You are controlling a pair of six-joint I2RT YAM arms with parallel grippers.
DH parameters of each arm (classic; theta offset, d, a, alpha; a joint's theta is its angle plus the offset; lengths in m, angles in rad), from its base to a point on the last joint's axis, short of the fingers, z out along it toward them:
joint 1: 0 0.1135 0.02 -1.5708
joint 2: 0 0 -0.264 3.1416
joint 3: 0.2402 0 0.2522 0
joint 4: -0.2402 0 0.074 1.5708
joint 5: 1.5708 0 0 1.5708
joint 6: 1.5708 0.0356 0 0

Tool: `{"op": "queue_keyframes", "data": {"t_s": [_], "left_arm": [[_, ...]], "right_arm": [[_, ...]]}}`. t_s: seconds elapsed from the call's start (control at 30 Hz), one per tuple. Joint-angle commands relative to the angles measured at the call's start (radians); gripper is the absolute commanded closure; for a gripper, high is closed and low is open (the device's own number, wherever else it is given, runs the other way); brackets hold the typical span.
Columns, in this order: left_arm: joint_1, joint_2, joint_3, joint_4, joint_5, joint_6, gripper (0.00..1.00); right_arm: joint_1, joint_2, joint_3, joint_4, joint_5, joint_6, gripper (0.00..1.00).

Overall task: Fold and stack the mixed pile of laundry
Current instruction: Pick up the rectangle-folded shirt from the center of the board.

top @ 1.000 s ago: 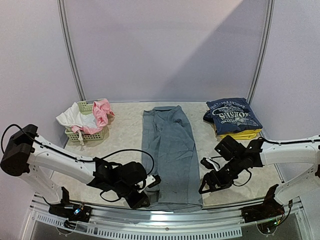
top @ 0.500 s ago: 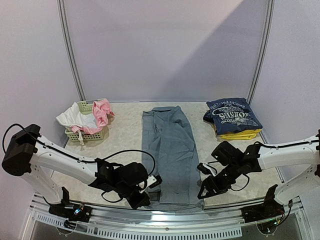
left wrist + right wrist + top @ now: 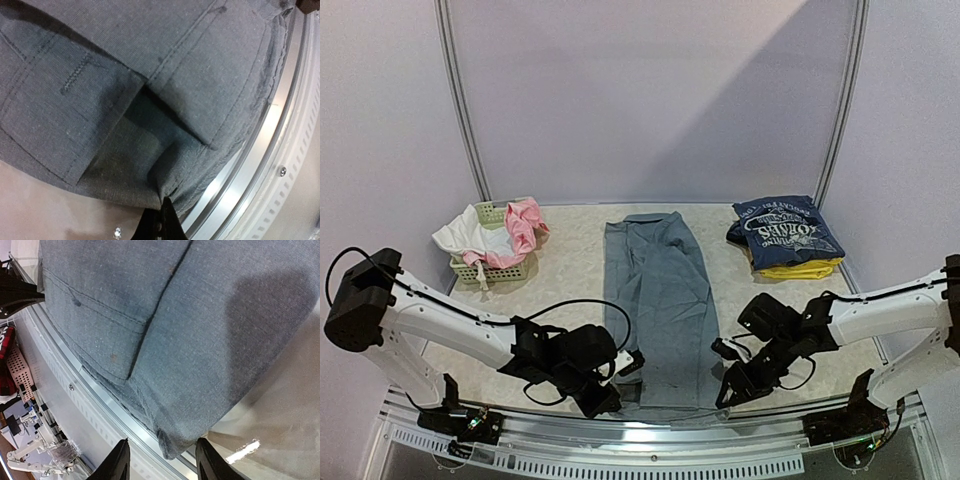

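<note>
The shirt (image 3: 658,300) lay flat in the middle of the table (image 3: 570,270), running from 12 o'clock to 6 o'clock, with the near end reaching the metal rail (image 3: 260,150) at the table's edge. In both wrist views stitched seams showed on the grey cloth, and in the left one a cuff with a buttonhole.

The left gripper (image 3: 612,395) sat at 7 o'clock of the shirt, on its near left corner. In the left wrist view its fingers (image 3: 167,222) were pressed together, and the cloth of the corner puckered into the tip, pinched between them.

The right gripper (image 3: 726,388) sat at 5 o'clock of the shirt, at its near right corner. In the right wrist view its fingers (image 3: 119,460) stood spread, one on each side of that corner, which lay in the gap between them. The corner lay over the rail. Whether either finger touched the cloth could not be told.

At 10 o'clock of the table stood a pale-green basket (image 3: 490,270) with a white piece (image 3: 468,238) and a pink piece (image 3: 525,225) heaped in it and hanging over its rim. At 2 o'clock a folded navy tee (image 3: 788,230) with pale print lay on top of a yellow piece (image 3: 802,268), well apart from the shirt.
</note>
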Motion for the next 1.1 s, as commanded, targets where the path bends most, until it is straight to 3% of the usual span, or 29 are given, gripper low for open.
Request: {"op": "queue_keyframes", "data": {"t_s": [0.0, 0.27, 0.47, 0.9, 1.07], "left_arm": [[-0.016, 0.035, 0.004, -0.016, -0.012, -0.004, 1.0], [-0.014, 0.042, 0.005, -0.013, -0.008, 0.0, 1.0], [-0.014, 0.034, 0.016, -0.029, -0.016, -0.007, 1.0], [-0.014, -0.124, 0.102, -0.193, -0.085, -0.018, 1.0], [-0.008, -0.159, 0.128, -0.255, -0.181, -0.029, 1.0]], "right_arm": [[0.009, 0.034, -0.016, 0.006, 0.025, 0.016, 0.55], [0.015, 0.084, -0.016, 0.014, 0.043, 0.016, 0.66], [0.014, 0.094, -0.002, 0.002, 0.039, 0.007, 0.99], [0.012, -0.033, 0.167, -0.208, 0.123, -0.048, 1.0], [0.006, -0.032, 0.227, -0.21, 0.184, -0.047, 1.0]]}}
